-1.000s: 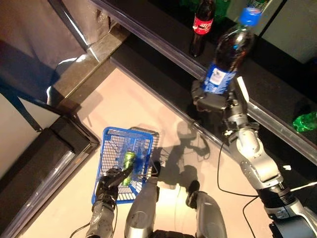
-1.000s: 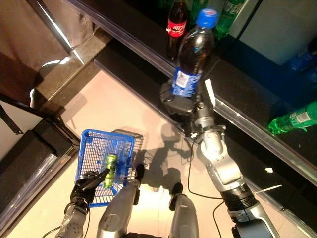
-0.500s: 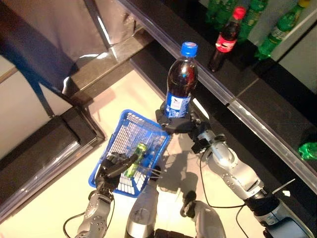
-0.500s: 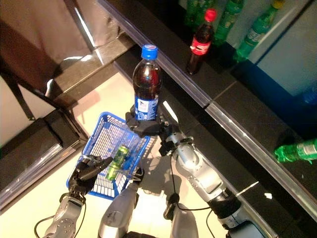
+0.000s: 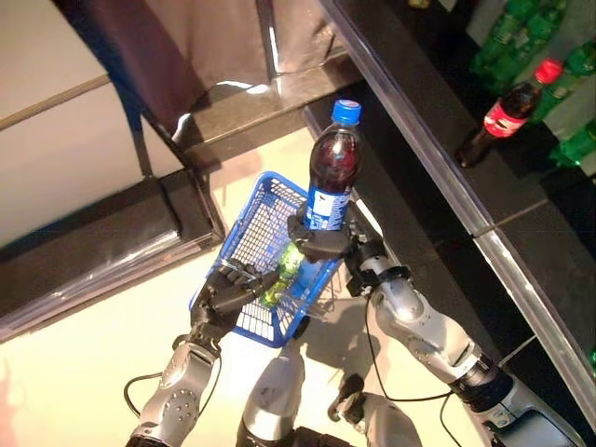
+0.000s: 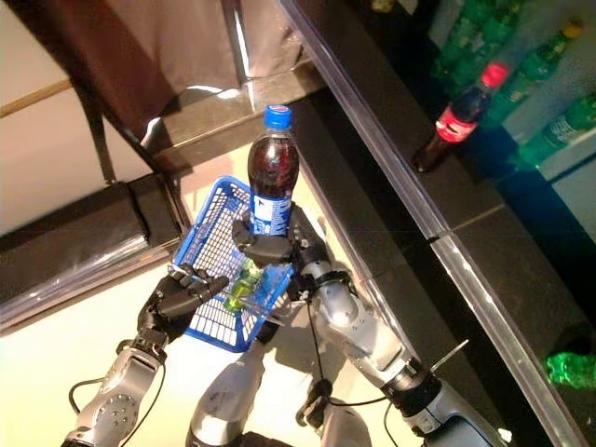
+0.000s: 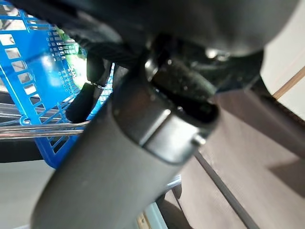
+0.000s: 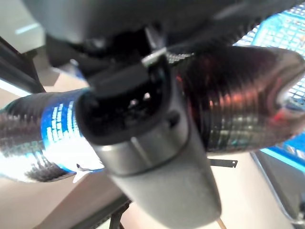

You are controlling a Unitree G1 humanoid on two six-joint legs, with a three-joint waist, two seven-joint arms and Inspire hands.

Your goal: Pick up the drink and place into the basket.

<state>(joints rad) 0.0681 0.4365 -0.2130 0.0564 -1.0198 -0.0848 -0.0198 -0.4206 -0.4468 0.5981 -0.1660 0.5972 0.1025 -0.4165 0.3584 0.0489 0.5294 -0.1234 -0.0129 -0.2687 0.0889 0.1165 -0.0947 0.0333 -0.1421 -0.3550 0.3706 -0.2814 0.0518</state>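
Observation:
My right hand [image 5: 321, 244] is shut on a dark cola bottle [image 5: 331, 169] with a blue cap and blue label, holding it upright just above the near right rim of the blue basket [image 5: 244, 240]. The bottle also shows in the right wrist view [image 8: 238, 95]. My left hand [image 5: 231, 287] is shut on the basket's thin wire handles and holds the basket raised in front. A green drink [image 5: 284, 270] lies inside the basket. The basket's blue mesh shows in the left wrist view [image 7: 28, 71].
A dark shelf edge [image 5: 438, 158] runs along the right, with a red-labelled cola bottle [image 5: 507, 112] and green bottles [image 5: 531, 47] behind it. A green bottle [image 6: 570, 365] lies lower right. A dark low platform [image 5: 84, 251] and a pale panel [image 5: 186, 56] stand at the left.
The camera has swung, shifting the whole scene. My right hand has brought the cola bottle closer over the basket's rim, and my left hand has raised the basket nearer to it.

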